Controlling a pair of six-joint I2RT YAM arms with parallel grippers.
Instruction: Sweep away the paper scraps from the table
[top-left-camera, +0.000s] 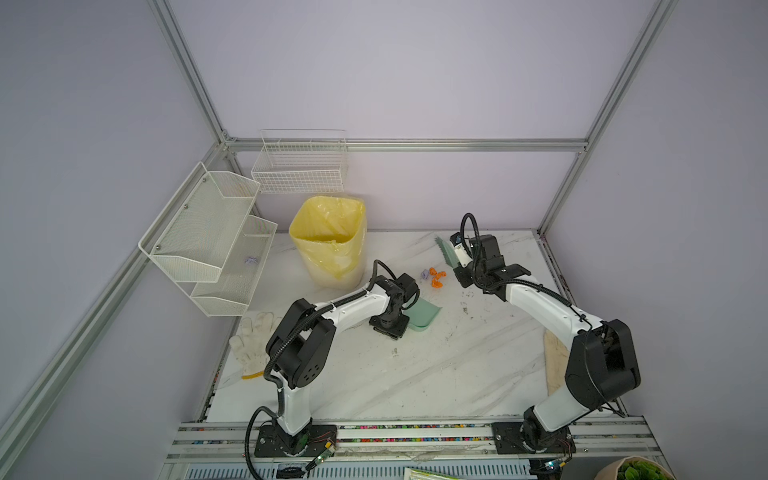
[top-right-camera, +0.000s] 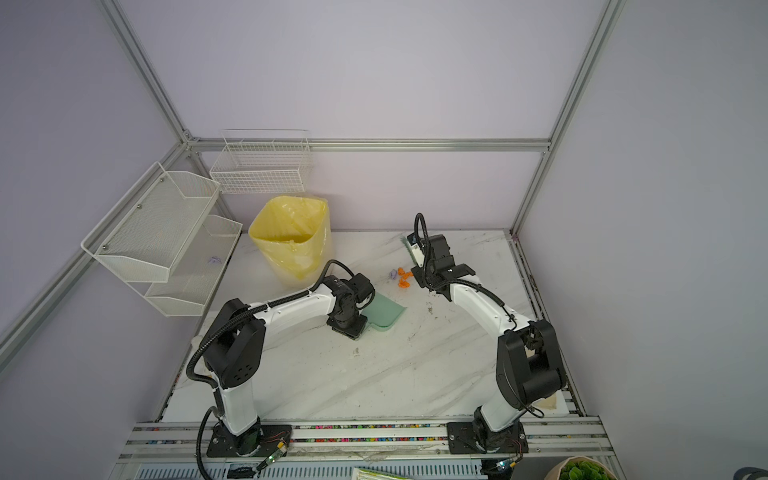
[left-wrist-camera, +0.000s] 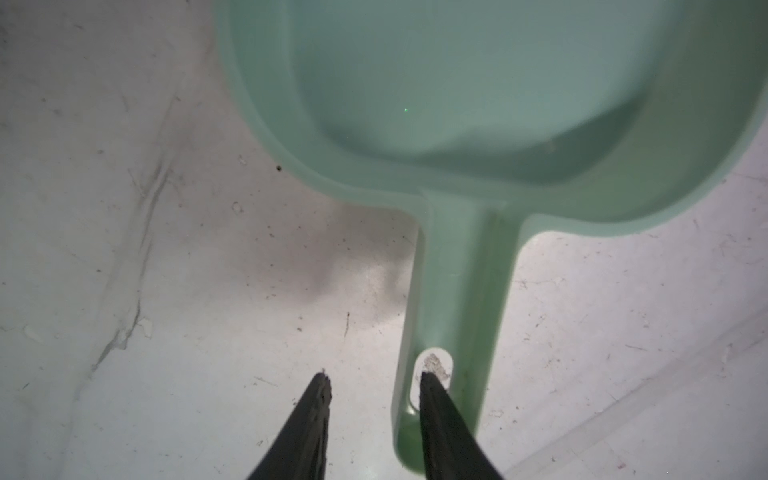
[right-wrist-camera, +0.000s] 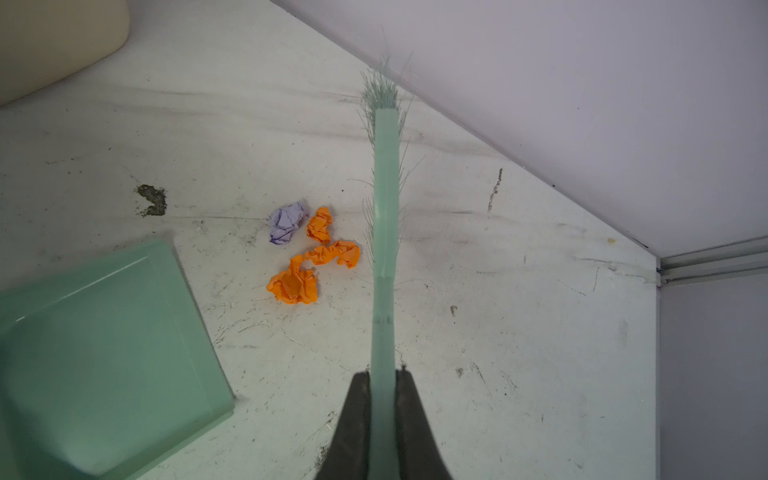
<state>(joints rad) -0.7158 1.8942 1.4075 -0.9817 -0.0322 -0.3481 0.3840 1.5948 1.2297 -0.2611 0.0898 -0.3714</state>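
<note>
My right jaws are clamping the brush (right-wrist-camera: 385, 232), its bristles standing just beside the paper scraps (right-wrist-camera: 328, 255) lying on the bench (right-wrist-camera: 519, 332) ahead of those jaws, so a stroke should be driving them toward the dustpan (right-wrist-camera: 104, 357). My left jaws are standing apart astride its handle edge, probably readying to steady it.

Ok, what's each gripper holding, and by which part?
The right gripper clamps the brush by its handle end. The left gripper holds nothing: jaws open at the dustpan handle.
</note>
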